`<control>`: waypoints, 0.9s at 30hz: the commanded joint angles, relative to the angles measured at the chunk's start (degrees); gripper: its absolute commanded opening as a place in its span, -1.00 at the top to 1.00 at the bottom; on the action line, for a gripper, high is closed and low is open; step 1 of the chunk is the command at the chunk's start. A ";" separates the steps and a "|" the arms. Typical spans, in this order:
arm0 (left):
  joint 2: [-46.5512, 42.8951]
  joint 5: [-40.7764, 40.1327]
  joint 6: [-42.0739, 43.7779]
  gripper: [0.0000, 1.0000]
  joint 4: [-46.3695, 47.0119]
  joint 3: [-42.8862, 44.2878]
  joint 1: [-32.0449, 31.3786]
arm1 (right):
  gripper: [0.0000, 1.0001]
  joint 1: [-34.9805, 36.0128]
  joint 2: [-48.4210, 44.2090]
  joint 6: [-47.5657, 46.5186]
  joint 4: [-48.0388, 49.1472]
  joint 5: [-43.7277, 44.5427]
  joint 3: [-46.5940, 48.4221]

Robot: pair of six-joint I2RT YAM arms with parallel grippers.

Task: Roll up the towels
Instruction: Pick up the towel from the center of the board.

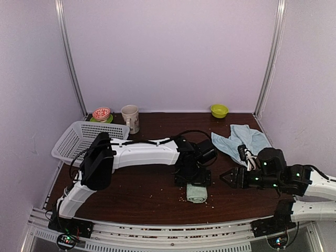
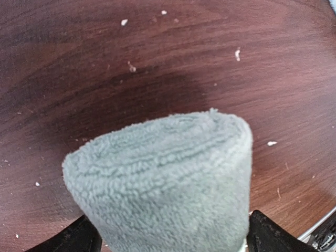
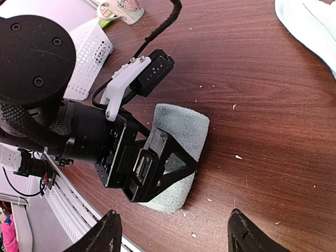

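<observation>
Our mint towel (image 1: 197, 193) sits lower centre as a tight, fuzzy roll, straddled by the left gripper (image 1: 196, 184); right gripper (image 3: 176, 233) gapes empty.

you're looking at a rolled towel (image 2: 168, 184) filling the lower middle of the view, pale grey-green and fuzzy, with its layered end turned toward you. the left gripper (image 2: 170, 237) has its dark fingertips (image 2: 79, 239) wide open around it, one on each side at the bottom edge. beyond it lies the dark wooden table (image 2: 157, 63), dotted with pale crumbs (image 2: 237, 53).
</observation>
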 commanded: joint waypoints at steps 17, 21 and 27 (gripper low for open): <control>7.52 1.65 -0.20 -0.96 -7.23 8.27 -1.10 | -0.38 0.18 -2.26 0.24 -1.79 1.93 -0.92; 7.52 1.71 0.17 -0.96 -7.53 8.14 -1.10 | -0.38 0.25 -2.53 0.24 -1.87 2.11 -1.08; 7.76 0.39 1.11 -0.95 -11.09 8.11 -1.36 | -0.38 0.20 -2.57 0.15 -2.05 2.28 -1.07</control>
